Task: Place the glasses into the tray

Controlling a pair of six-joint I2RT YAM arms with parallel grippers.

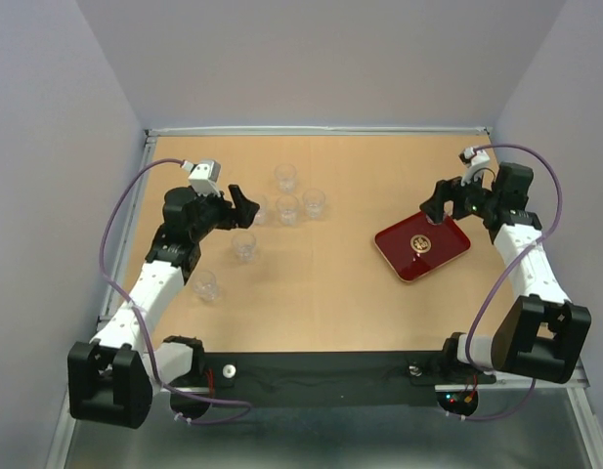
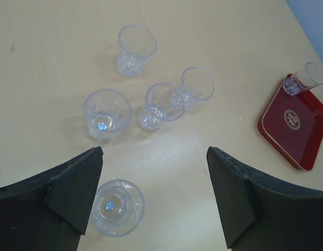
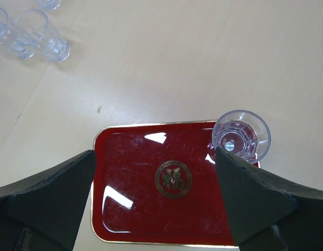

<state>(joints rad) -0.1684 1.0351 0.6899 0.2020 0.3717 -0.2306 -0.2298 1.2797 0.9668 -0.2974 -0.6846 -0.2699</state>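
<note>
Hovering over the table (image 1: 330,293) with its jaws spread wide and nothing between them, the left gripper (image 2: 154,157) looks down on the loose glasses. The nearest glass (image 2: 117,206) stands upright just inside its left finger (image 2: 72,193), partly hidden by it. A cluster of four glasses (image 2: 158,104) stands a little beyond, and a lone glass (image 1: 204,284) sits nearer the arm's base.

Across the table, the right gripper (image 3: 155,157) is likewise spread and empty above the tray (image 3: 130,209). One placed glass (image 3: 241,135) stands upright in a corner of the tray, just beside the right-hand finger.

With one glass in and six out, the step in hand looks like the left arm lining up its pick. The next move calls for centring the jaws over the nearest glass, lowering until the fingers straddle it, and closing gently, since smooth clear walls may slip. The tray lies well apart from these glasses, so the carry will be a long reach.
</note>
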